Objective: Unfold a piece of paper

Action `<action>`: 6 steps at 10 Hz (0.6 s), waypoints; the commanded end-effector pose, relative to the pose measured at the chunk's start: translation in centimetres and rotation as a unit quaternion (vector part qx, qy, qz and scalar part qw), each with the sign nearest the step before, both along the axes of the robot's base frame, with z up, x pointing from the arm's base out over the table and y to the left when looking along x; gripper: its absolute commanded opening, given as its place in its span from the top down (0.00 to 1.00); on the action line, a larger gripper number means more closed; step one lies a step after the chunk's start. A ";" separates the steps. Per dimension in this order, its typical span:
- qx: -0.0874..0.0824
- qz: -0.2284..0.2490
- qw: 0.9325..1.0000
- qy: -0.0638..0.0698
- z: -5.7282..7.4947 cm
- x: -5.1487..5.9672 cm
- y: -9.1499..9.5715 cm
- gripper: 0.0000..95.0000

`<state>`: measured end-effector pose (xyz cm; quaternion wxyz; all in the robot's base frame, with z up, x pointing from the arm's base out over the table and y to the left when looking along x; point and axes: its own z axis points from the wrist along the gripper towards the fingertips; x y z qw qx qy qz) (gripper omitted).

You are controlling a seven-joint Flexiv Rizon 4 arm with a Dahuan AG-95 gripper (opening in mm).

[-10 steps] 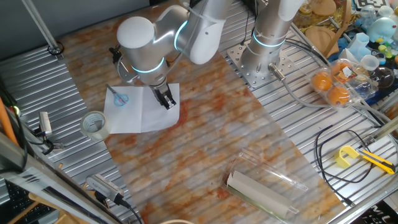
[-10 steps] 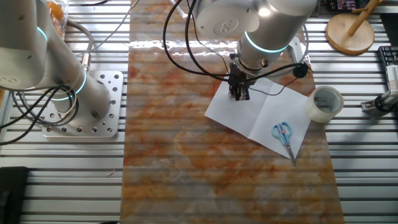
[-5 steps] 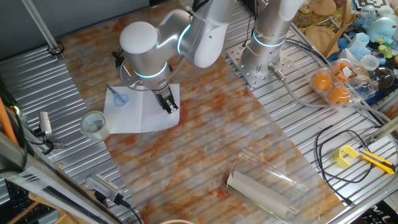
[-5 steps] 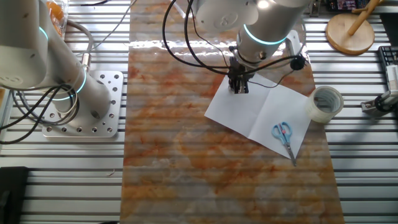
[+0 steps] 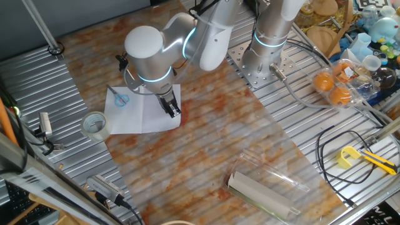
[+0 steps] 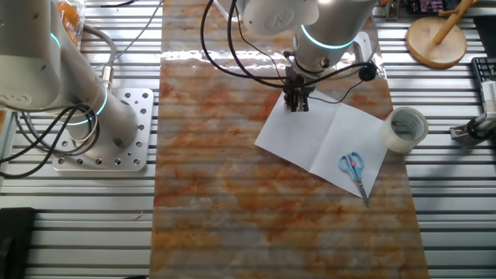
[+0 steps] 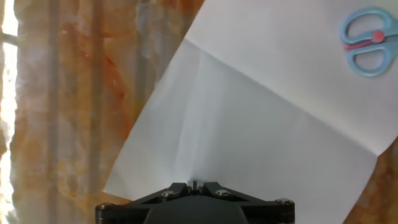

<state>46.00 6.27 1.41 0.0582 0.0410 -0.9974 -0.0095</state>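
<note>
The piece of paper (image 5: 140,107) lies open and flat on the marbled mat, a crease across its middle; it also shows in the other fixed view (image 6: 325,139) and fills the hand view (image 7: 249,112). Small blue-handled scissors (image 5: 120,98) rest on one corner of it, seen too in the other fixed view (image 6: 353,167) and the hand view (image 7: 367,42). My gripper (image 5: 173,112) points down over the paper's half far from the scissors, close to its edge (image 6: 295,106). In the hand view its jaws (image 7: 194,183) are together, with nothing visibly between them.
A clear tape roll (image 5: 95,125) sits beside the paper's scissors end (image 6: 407,128). A grey-white roll in a clear plastic casing (image 5: 262,187) lies at the mat's near end. A second arm's base (image 5: 262,56) stands beside the mat. Oranges (image 5: 331,87) and cables lie to the right.
My gripper has shifted a little across the paper toward its outer edge. The paper and scissors have not moved.
</note>
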 end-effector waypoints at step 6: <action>0.001 -0.003 1.000 -0.006 0.2 0.5 0.7 1.00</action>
